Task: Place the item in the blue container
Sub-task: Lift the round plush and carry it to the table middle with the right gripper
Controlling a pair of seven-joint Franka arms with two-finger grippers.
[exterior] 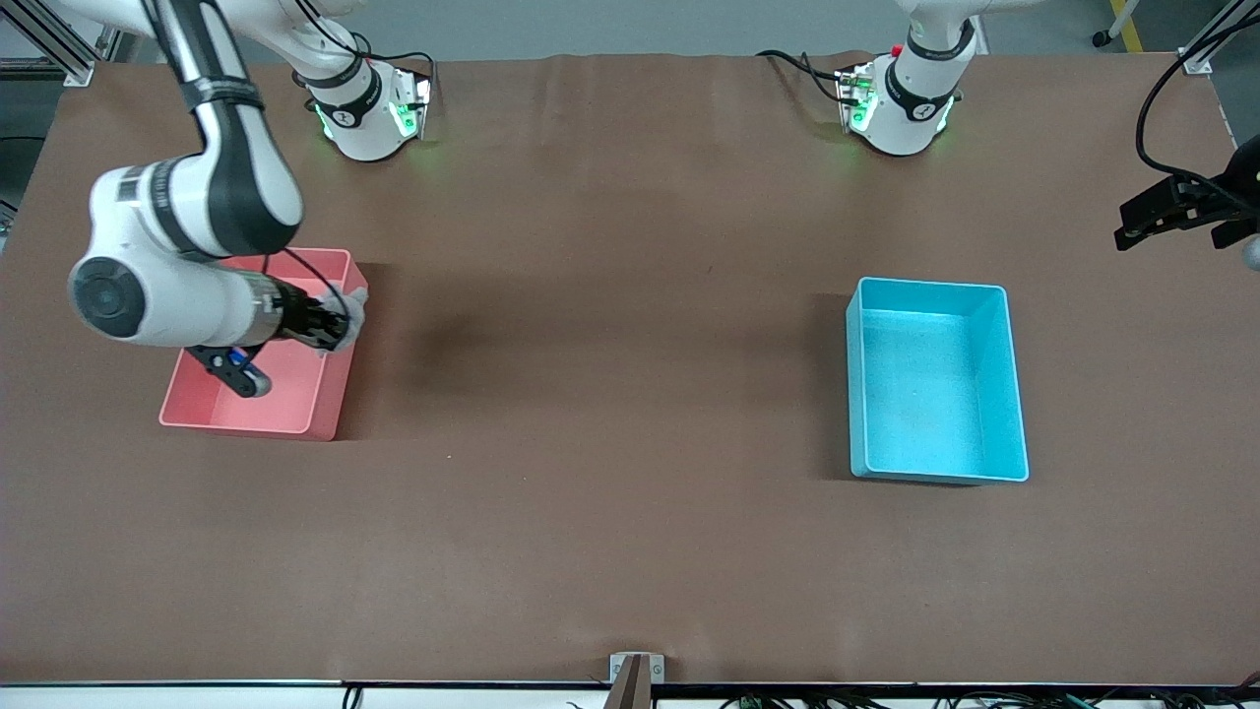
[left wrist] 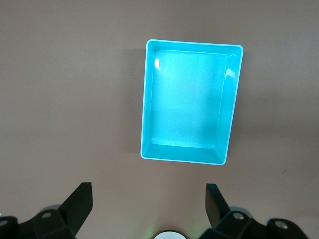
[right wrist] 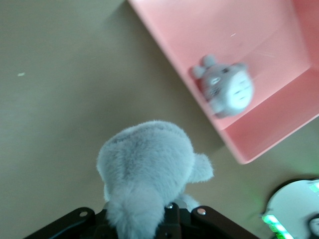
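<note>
Brown table (exterior: 610, 443), cyan low-walled blue container (exterior: 1014, 394)

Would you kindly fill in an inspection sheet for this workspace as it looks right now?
Surface: brown table, flat, faint creases.
Job's things: blue bin toward the left arm's end, nothing in it; grey plush held by the right gripper.
Clutter: pink bin toward the right arm's end; a second plush lies in it.
Grippers: right gripper shut on the grey plush, raised at the pink bin's rim; left gripper open, waiting high over the table beside the blue bin.
Cables: black leads at both arm bases; a loop at the left arm's end.
Surroundings: aluminium frame at the table's corners, grey floor.
</note>
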